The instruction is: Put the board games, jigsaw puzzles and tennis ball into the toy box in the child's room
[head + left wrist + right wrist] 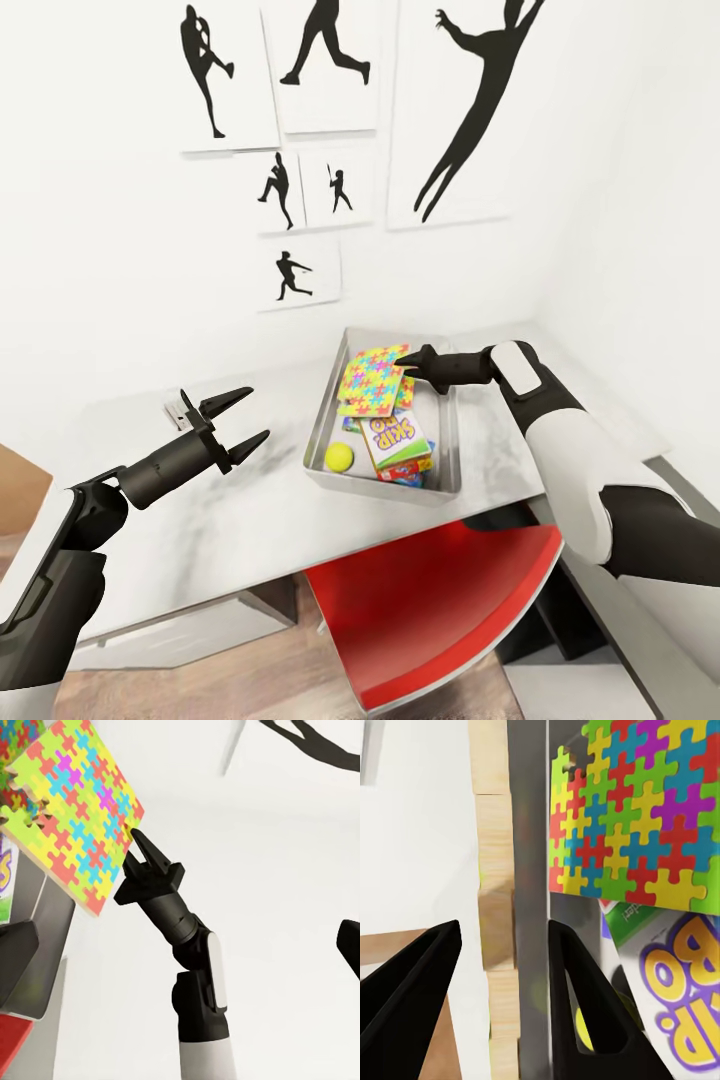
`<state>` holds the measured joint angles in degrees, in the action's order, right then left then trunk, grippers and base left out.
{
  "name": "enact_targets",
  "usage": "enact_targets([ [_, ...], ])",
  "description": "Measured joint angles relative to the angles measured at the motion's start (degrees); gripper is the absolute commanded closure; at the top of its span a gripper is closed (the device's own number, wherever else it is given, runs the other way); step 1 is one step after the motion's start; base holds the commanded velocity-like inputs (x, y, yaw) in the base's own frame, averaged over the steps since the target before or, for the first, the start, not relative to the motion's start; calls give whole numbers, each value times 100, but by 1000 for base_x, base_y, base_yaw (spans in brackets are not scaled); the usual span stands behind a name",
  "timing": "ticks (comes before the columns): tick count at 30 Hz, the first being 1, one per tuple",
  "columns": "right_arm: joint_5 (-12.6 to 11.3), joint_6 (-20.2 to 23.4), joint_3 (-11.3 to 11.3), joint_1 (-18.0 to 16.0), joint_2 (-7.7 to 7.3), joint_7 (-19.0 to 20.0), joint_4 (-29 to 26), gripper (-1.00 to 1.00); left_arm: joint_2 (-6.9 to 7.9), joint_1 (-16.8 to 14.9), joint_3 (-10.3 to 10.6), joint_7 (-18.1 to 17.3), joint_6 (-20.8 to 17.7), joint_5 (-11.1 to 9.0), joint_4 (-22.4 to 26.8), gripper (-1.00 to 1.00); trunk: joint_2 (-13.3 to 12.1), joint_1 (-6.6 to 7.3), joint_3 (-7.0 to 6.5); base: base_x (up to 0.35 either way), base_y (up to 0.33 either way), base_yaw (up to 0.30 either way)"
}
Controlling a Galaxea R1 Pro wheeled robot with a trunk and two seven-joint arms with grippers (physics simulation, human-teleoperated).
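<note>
The toy box (322, 408) is a grey tray on the pale table (200, 510). In it lie a white Skip-Bo board game (393, 438) over a colourful one (412, 472), the tennis ball (339, 457) and a jigsaw puzzle (374, 381) lying tilted on top. A second puzzle's edge (407, 392) peeks out beneath. My right gripper (403, 366) is open at the top puzzle's far edge with that edge between its fingers. The right wrist view has that gripper (502, 926) over the tray wall, the puzzle (637, 825) between its fingers. My left gripper (258, 414) hangs open left of the box.
A red chair (440, 610) is pushed under the table's front edge below the toy box. A small dark-and-white object (178, 408) sits on the table behind my left gripper. Black silhouette posters (300, 180) hang on the white wall behind.
</note>
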<state>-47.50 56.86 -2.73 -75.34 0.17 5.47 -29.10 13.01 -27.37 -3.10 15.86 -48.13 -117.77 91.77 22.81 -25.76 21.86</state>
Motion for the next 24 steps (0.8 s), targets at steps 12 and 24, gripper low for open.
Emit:
enact_targets([
  [12,2,1,-5,-1,20,-1,6,100,0,0,0,0,-6,0,5,-100,0,0,112,0,0,0],
  [24,2,2,-8,-2,30,-2,8,100,0,1,0,0,-7,-2,18,-100,0,0,225,0,0,0],
])
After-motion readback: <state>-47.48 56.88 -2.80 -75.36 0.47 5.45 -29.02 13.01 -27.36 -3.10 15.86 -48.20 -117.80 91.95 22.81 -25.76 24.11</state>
